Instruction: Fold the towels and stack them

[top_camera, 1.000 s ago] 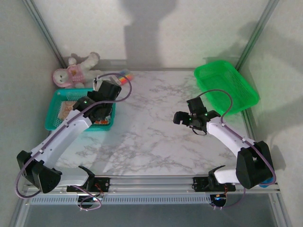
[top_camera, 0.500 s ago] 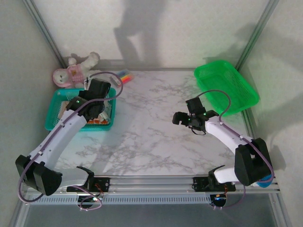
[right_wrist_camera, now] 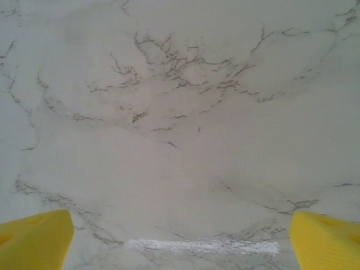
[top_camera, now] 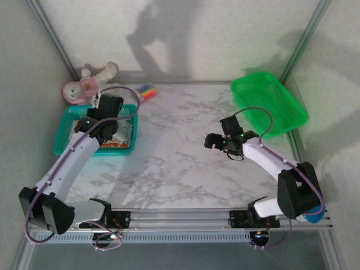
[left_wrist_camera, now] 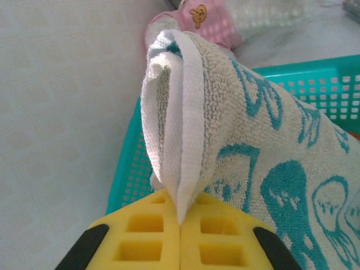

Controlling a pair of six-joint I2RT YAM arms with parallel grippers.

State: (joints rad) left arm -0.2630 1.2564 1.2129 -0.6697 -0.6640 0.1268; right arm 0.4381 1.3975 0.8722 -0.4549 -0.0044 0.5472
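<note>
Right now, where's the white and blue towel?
In the left wrist view the towel is pinched in the left hand, over the teal basket at the left, near the plush toy.

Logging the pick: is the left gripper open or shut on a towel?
Shut: the left gripper is closed tight with no gap showing, pinching a fold of the white-and-blue towel.
</note>
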